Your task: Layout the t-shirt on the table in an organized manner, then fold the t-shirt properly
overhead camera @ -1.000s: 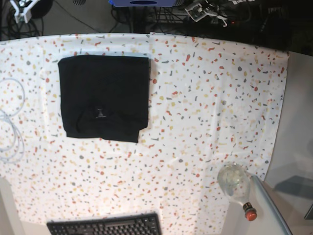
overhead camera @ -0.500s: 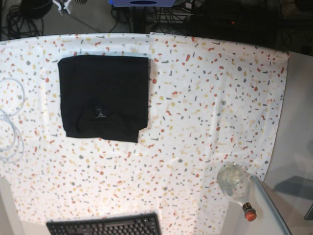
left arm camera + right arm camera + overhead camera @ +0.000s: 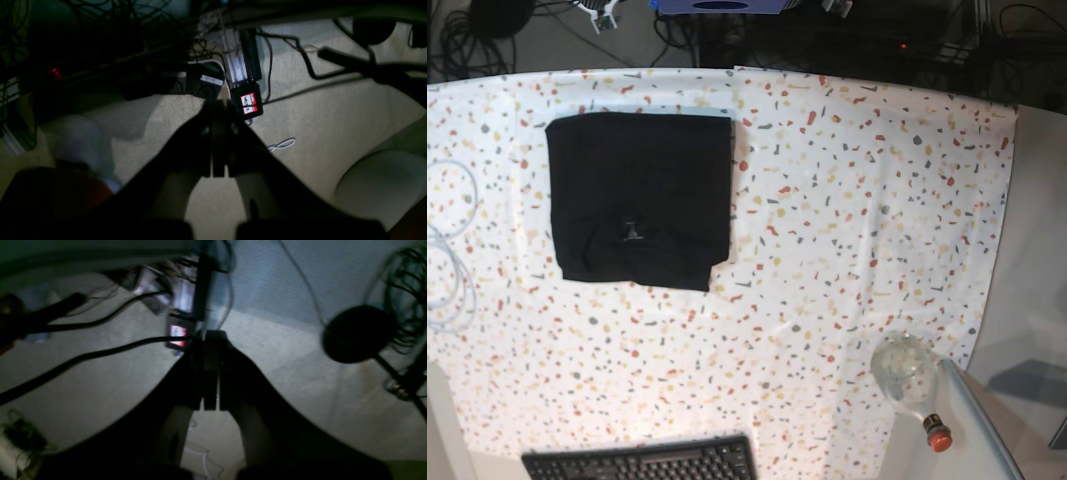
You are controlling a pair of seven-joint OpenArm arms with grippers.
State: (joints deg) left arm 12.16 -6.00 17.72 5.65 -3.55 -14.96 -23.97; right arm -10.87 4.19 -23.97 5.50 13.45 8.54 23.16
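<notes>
The t-shirt [image 3: 639, 198] lies folded into a compact black rectangle on the far left part of the tabletop [image 3: 857, 200], flat and clear of both arms. Its near edge is slightly uneven. A keyboard [image 3: 642, 461] is cut off by the near edge of the base view. A clear bottle with a red cap [image 3: 913, 385] lies at the near right corner. White cable loops [image 3: 449, 250] run off the left edge.

The left gripper [image 3: 218, 140] is pressed together, holding nothing, above dim floor and cables. The right gripper [image 3: 209, 373] is likewise pressed together and empty; its view is blurred.
</notes>
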